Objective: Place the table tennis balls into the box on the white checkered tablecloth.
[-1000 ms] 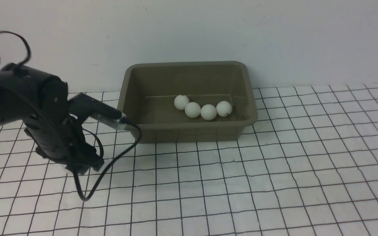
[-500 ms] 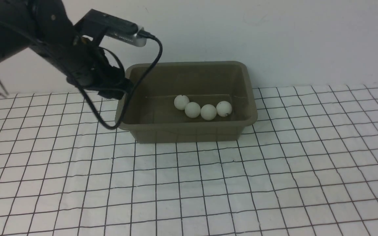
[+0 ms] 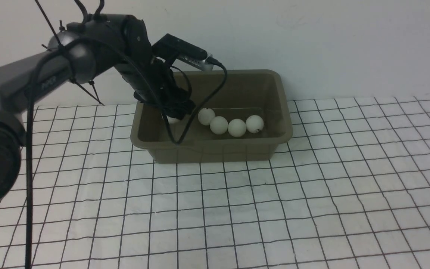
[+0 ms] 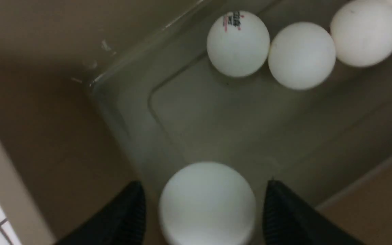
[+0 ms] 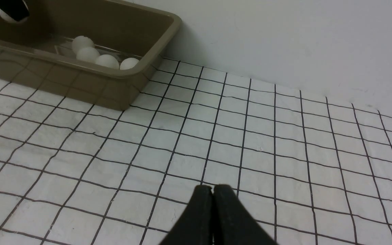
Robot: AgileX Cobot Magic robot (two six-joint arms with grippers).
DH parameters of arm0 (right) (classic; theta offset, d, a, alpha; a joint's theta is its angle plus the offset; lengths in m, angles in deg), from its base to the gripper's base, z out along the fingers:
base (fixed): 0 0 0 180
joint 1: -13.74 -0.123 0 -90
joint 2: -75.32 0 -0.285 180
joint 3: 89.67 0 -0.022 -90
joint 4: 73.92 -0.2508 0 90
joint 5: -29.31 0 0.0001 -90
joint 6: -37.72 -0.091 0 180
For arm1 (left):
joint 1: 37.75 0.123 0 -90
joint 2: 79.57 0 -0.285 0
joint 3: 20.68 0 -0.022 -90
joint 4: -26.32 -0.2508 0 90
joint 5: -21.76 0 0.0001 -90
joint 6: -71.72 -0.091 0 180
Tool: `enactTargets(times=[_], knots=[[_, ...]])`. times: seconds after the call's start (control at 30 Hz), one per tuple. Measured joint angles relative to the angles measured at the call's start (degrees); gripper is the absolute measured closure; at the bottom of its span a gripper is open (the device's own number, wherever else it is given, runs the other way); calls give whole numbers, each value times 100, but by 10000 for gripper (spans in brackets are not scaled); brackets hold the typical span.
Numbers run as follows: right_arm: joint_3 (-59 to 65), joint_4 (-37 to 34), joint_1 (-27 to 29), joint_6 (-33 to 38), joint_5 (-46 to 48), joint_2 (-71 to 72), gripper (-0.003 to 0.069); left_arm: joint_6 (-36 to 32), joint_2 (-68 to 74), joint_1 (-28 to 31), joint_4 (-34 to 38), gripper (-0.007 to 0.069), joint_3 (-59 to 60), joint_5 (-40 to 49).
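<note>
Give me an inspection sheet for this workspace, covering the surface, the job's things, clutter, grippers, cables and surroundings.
Surface: white checkered tablecloth, slightly wrinkled.
Job's things: olive-brown box standing on the cloth by the wall; four table tennis balls in a row on its floor; fifth ball between the left fingers, inside the box, gaps showing on both sides.
Clutter: nothing seen.
Grippers: left gripper open, inside the box's left end; right gripper shut, empty, above bare cloth.
Cables: black cable from the left wrist camera dipping into the box; another along the left arm.
Surroundings: plain pale wall behind the box.
</note>
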Motion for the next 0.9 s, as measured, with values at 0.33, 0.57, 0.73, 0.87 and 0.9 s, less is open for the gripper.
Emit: enactTargets(times=[0.33,0.57,0.73,0.87,0.9], knots=[[0,0,0,0,0,0,676,55,134,0,-265,209,-391,630],[0,0,0,0,0,0,676,258,-569,0,-349,361,-474,1053],[0,0,0,0,0,0,676,301,-1442,0,-530,442,-504,1862],[0,0,0,0,0,0,676,301,-1807,0,-695,450,-510,2298],[0,0,0,0,0,0,676,314,-1920,0,-792,450,-510,2337]])
